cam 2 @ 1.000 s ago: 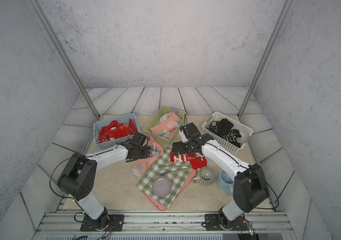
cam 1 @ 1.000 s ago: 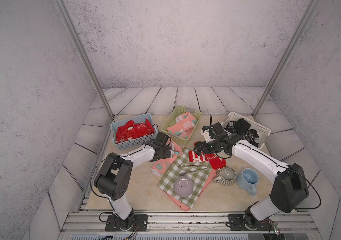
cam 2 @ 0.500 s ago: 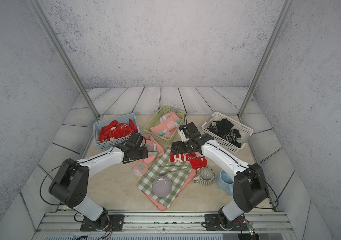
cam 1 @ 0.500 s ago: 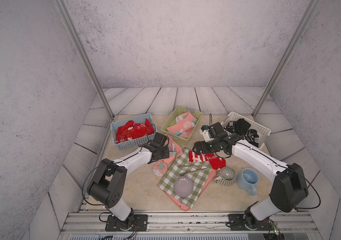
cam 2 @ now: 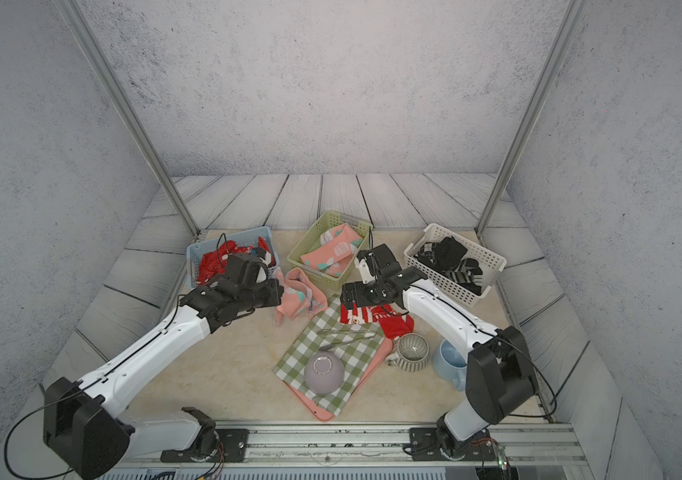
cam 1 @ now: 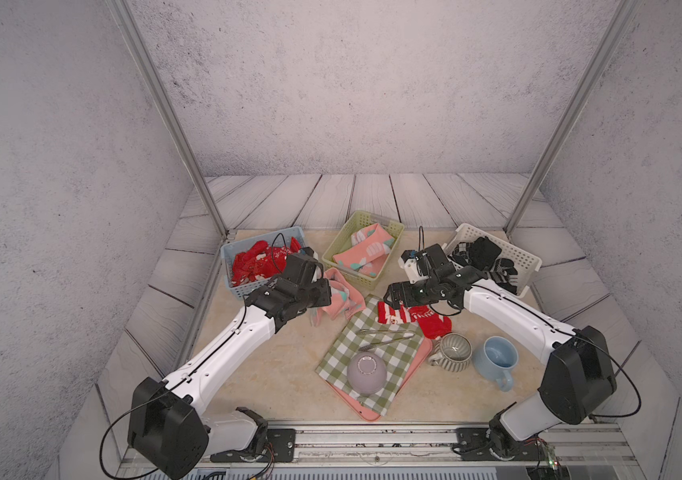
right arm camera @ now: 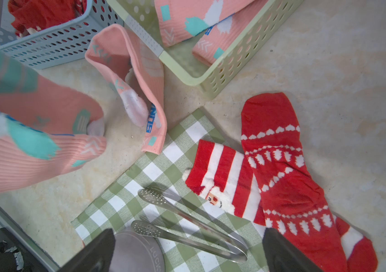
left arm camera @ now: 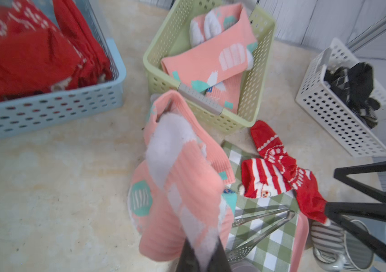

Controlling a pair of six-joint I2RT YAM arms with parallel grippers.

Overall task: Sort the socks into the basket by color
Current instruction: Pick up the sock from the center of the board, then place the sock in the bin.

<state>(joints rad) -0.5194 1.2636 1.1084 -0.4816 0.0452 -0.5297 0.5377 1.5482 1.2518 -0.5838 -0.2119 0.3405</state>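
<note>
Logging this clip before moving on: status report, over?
Left gripper shut on pink sock, beside green basket. Right gripper open over two red socks. Tongs close beside them on checked cloth.

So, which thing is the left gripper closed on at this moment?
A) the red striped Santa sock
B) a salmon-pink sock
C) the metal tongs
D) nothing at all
B: in the left wrist view the left gripper is pinched shut on the fabric of a salmon-pink sock.
</note>
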